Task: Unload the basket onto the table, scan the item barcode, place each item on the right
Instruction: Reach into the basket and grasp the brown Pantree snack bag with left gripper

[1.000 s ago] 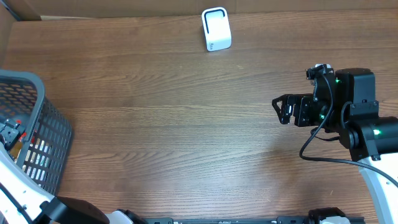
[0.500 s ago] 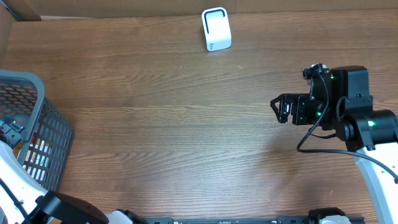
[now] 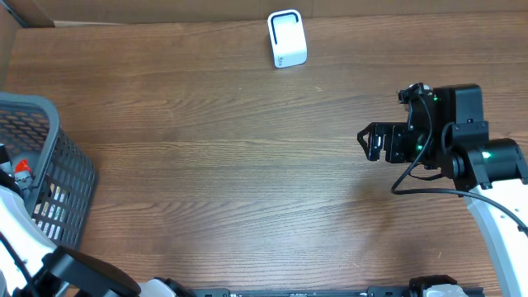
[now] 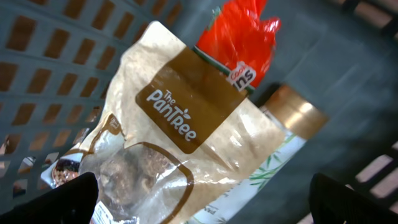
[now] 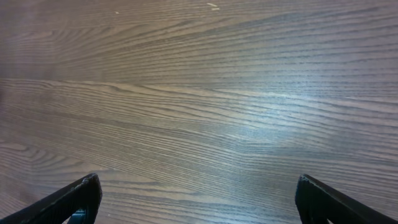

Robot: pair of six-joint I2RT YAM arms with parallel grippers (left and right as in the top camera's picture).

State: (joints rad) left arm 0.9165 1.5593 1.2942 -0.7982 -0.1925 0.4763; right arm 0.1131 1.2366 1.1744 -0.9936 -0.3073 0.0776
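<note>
1. The item is probably the beige kraft-paper pouch with a brown "The PanTree" label (image 4: 186,118). It lies in the grey plastic mesh basket (image 3: 62,153) at the left edge of the brown wooden desk (image 3: 206,173).
2. Left tool (image 4: 208,199) hangs directly over the pouch with its jaws spread wide, holding nothing.
3. In the left wrist view the pouch's long axis runs diagonally from lower left to upper right. It overlaps a red crinkly plastic packet (image 4: 245,34) and a gold-capped bottle (image 4: 292,115).
4. The left arm is nearer. Right tool (image 3: 369,144) is also wide open and empty, well apart over bare desk on the right.
5. The white box-shaped barcode scanner (image 3: 286,39) stands at the far edge near the middle, well apart from the basket.
6. Versus a second ago, the left tool's jaws have spread a touch wider and the left arm has shifted inside the basket. The right arm has barely moved. The scanner and basket have not moved.
</note>
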